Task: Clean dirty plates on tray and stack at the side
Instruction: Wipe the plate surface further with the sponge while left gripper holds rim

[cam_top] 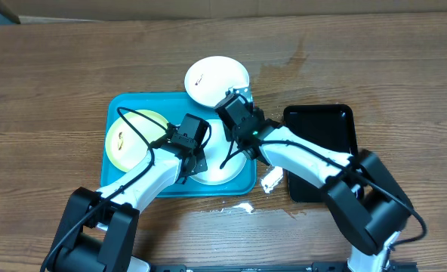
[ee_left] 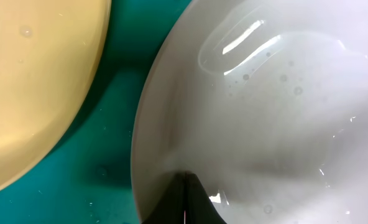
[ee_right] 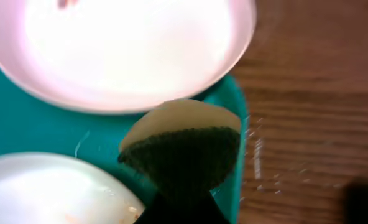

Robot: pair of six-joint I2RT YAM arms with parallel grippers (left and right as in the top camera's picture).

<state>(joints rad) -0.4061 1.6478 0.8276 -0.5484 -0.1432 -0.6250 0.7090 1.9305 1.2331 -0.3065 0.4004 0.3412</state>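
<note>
Plainly wet and likely slick, the stiff plate [ee_left: 265, 124] beneath the clenched left gripper [ee_left: 184, 202] wants a rim pinch; the right gripper [ee_right: 181, 211] clasps a sponge [ee_right: 184, 149].

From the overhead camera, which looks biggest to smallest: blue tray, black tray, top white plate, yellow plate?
1. Blue tray
2. Black tray
3. Top white plate and yellow plate look alike; the yellow one is partly hidden.

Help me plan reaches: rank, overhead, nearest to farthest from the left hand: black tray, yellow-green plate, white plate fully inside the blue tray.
1. White plate, under the left hand.
2. Yellow-green plate, to its left.
3. Black tray, far right.
</note>
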